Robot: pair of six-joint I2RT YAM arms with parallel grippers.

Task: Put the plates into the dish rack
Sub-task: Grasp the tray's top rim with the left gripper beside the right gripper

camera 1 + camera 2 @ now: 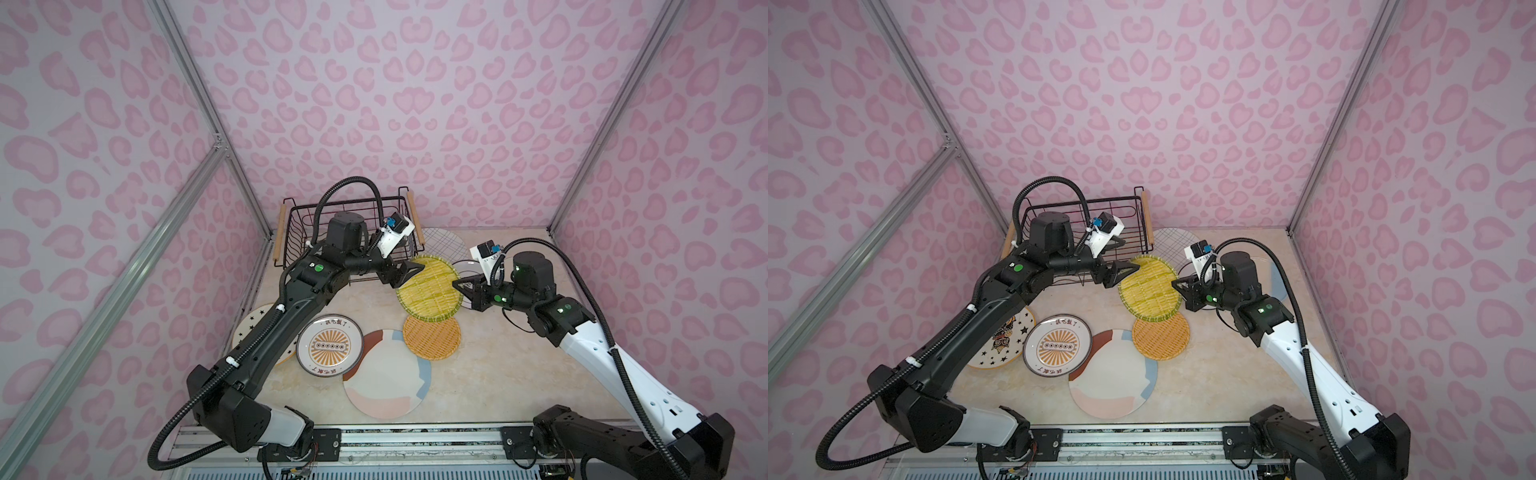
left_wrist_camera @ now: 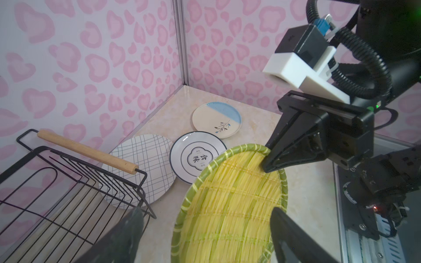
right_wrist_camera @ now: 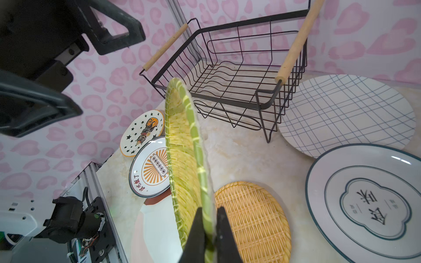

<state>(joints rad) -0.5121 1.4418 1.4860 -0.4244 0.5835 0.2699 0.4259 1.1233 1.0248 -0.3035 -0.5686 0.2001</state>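
**Right gripper point(image 3: 210, 211) pinches the yellow-green plate point(image 3: 182, 159); left gripper point(image 2: 205, 214) straddles its far rim**

Right wrist view: the fingers point(image 3: 200, 227) are pressed together on the woven rim. The plate stands on edge above the orange plate point(image 3: 252, 223). Beyond it the dish rack point(image 3: 214, 96) is empty, its wavy slot wires bare.

Left wrist view: the fingers point(image 2: 287, 227) are spread, one on either side of the rim, and not visibly touching it. I judge this to be a handover. The rim should sit deep between the left fingers before the right gripper lets go, with the plate kept upright.

In both top views the plate hangs between the arms, near the rack's near corner. The open room is above the rack. The wooden handle point(image 1: 415, 220) and the grid plate point(image 1: 442, 245) beside that corner crowd the low path, so the plate should go in over the rim.
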